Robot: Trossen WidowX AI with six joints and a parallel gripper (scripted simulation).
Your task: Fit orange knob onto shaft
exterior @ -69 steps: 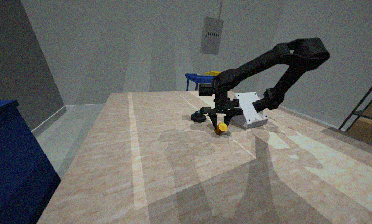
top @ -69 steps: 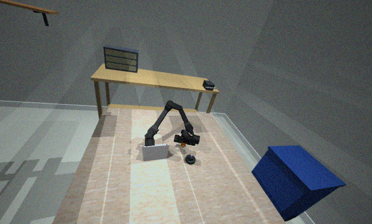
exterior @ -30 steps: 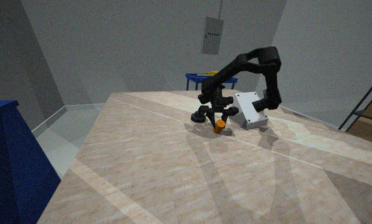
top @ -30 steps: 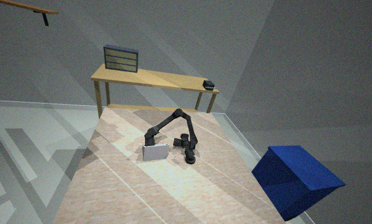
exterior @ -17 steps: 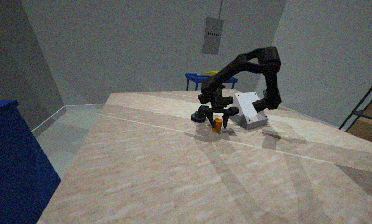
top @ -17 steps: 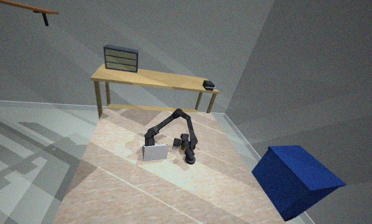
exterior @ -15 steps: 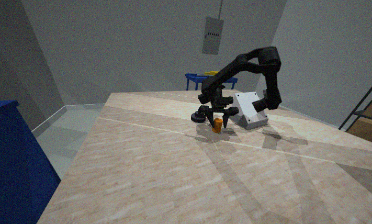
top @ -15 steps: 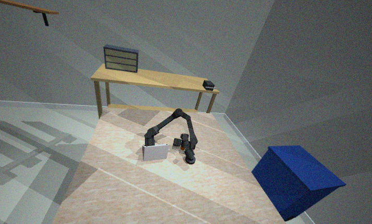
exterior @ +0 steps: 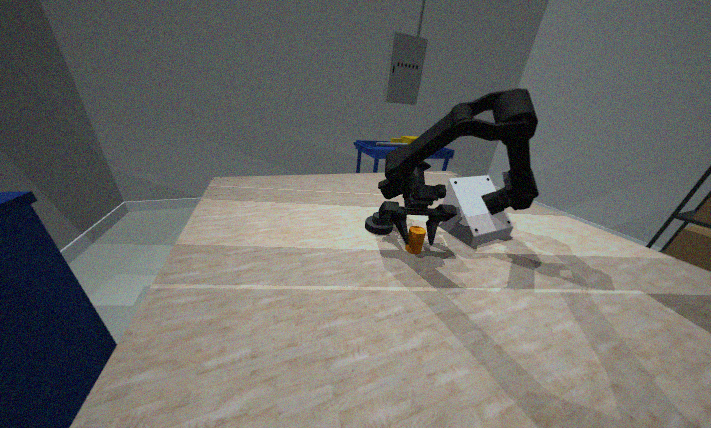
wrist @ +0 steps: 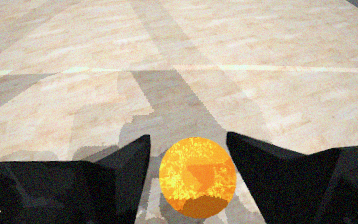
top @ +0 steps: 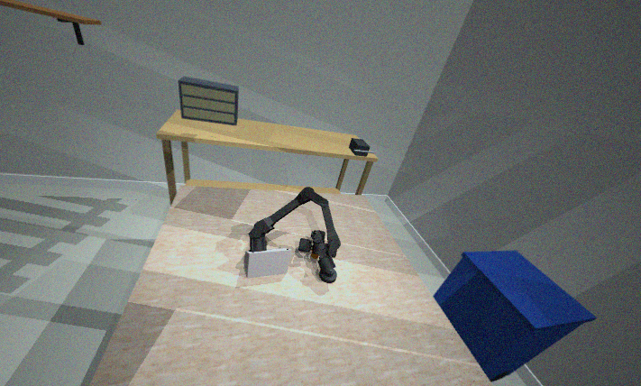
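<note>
The orange knob [top: 314,255] [exterior: 415,240] [wrist: 197,175] stands upright on the table, its top facing up in the wrist view. Its underside and hole are hidden. My gripper [exterior: 419,244] [wrist: 188,138] is open, with one finger on each side of the knob and gaps showing beside it in the wrist view. The black round pedestal [top: 327,277] [exterior: 376,225] is a short way from the knob, behind it and to the left in the exterior view. The arm's parts cover its upper side, and the silver shaft cannot be made out.
A pale box with a sloping face [top: 268,263] [exterior: 470,204] stands on the table [top: 245,330] [exterior: 294,340] near the arm's base, close beside the gripper. A blue bin [top: 518,292] is beyond the table's right edge in the top view.
</note>
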